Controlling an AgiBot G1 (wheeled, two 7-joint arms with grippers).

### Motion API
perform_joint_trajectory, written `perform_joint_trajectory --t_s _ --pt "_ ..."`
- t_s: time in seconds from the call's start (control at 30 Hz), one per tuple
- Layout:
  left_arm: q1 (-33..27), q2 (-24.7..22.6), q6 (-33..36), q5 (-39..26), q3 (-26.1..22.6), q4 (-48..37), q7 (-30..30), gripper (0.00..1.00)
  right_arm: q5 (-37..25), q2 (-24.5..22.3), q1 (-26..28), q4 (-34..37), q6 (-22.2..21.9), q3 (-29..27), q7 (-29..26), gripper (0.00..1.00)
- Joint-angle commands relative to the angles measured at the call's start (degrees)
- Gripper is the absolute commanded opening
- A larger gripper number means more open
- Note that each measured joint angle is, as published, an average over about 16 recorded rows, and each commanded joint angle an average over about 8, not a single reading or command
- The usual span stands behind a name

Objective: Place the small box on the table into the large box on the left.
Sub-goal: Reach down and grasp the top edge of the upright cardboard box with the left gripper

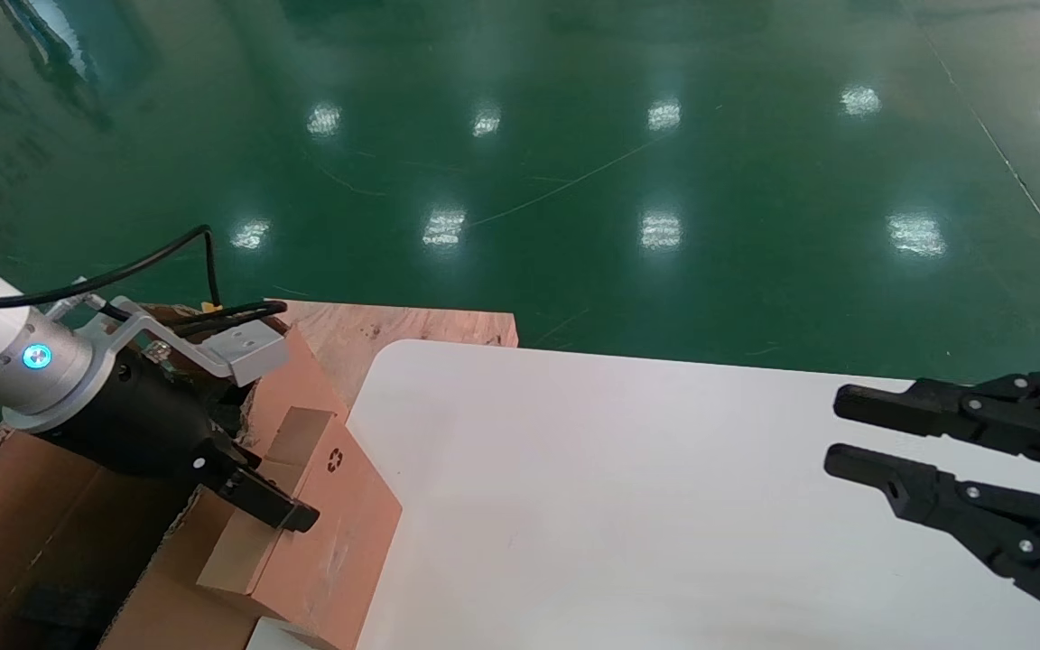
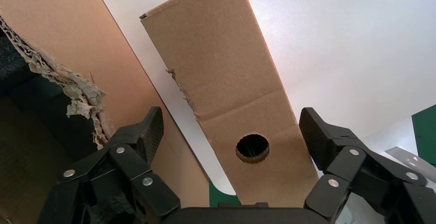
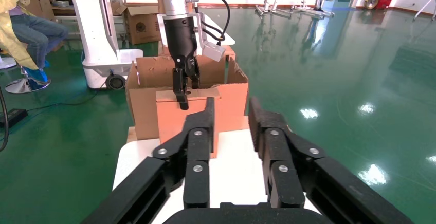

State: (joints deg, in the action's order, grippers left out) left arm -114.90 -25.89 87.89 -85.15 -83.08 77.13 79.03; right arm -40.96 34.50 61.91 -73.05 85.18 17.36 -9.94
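Observation:
The small box (image 1: 339, 528) stands on a narrow side at the left edge of the white table (image 1: 664, 506), right against the large box (image 1: 23, 542). Its recycling mark faces the table's middle. My left gripper (image 1: 267, 492) is open just above its top end. In the left wrist view the narrow side with the round hole (image 2: 252, 148) lies between the spread fingers (image 2: 149, 131), which do not touch it. From the right wrist view the small box (image 3: 175, 116) stands before the large box (image 3: 144, 95), under the left gripper (image 3: 184, 93). My right gripper (image 1: 845, 433) is open and empty over the table's right side.
A light wooden board (image 1: 412, 329) lies under the large box behind the table's corner. The large box's ragged flap edge (image 2: 77, 90) is next to my left fingers. A seated person (image 3: 20, 23), a white machine base (image 3: 103, 39) and another carton (image 3: 139, 23) are farther off on the green floor.

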Motion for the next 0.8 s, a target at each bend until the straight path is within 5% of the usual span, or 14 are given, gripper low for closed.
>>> perform_joint_trajectory --t_s 0.03,0.8 --pt "0.0 0.0 0.0 0.0 0.0 0.0 0.0 0.0 0.0 0.0 0.0 0.0 0.0 0.0 0.0 1.0" --pt "-0.5 -0.4 -0.2 0.0 0.2 -1.2 -1.0 0.0 0.0 0.0 0.0 0.0 0.0 0.0 0.0 1.0"
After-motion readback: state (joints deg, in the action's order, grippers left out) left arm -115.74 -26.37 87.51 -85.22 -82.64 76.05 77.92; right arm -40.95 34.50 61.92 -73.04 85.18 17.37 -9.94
